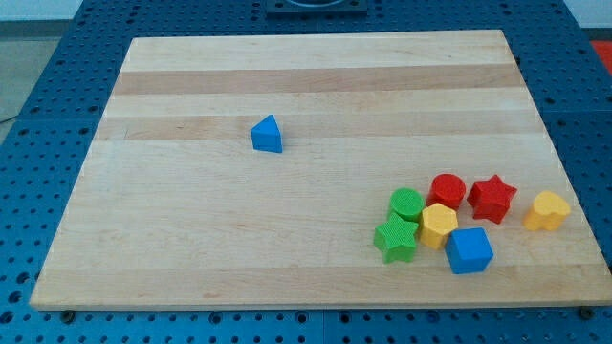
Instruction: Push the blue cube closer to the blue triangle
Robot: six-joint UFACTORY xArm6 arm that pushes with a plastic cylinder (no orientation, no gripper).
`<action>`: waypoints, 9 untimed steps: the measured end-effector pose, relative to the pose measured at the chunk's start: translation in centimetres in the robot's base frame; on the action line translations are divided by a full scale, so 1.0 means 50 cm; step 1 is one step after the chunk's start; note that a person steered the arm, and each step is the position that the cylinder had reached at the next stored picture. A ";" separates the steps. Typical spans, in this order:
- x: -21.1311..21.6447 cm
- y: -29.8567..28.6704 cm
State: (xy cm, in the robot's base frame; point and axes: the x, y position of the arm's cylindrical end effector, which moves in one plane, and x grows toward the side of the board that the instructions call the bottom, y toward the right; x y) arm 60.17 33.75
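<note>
The blue cube [469, 250] sits near the view's bottom right of the wooden board [239, 248], at the lower edge of a cluster of blocks. The blue triangle [268, 135] stands alone, left of the board's middle, far up and to the left of the cube. The rod and my tip do not show in the view.
Around the cube: a yellow hexagon [439, 225] touching its upper left, a green star [396, 239], a green cylinder [406, 204], a red cylinder [447, 191], a red star [492, 198], and a yellow heart [547, 211] near the right edge.
</note>
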 end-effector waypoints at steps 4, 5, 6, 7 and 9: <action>-0.024 -0.465; -0.025 -0.550; -0.025 -0.602; -0.005 -0.625; 0.027 -0.730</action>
State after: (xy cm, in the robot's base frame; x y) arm 61.50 -2.72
